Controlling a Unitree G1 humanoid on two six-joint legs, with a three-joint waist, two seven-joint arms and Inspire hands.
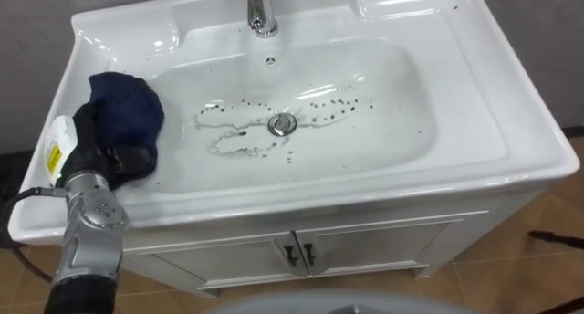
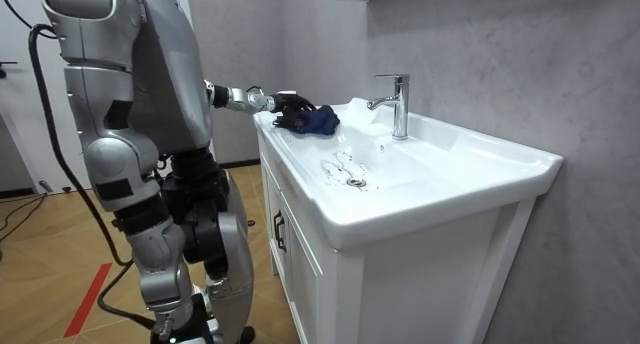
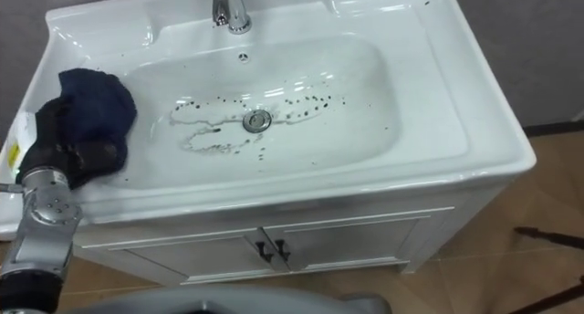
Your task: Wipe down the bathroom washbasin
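Room view, stance: the robot stands close against the cabinet (image 2: 300,264), near enough for its left arm to reach over the top.
Basin (image 1: 474,122): white, with dark specks (image 1: 333,106) and wet trails around the drain (image 1: 282,124).
Cloth (image 1: 128,104): dark blue, bunched on the left rim, well apart from the specks.
Left hand (image 1: 109,154): fingers curled round the cloth, a hold suited to pressing and dragging.
Progress: judged barely begun.

The outstretched arm (the robot's left) ends in a robot hand (image 1: 109,156) curled round a cloth (image 1: 128,109)
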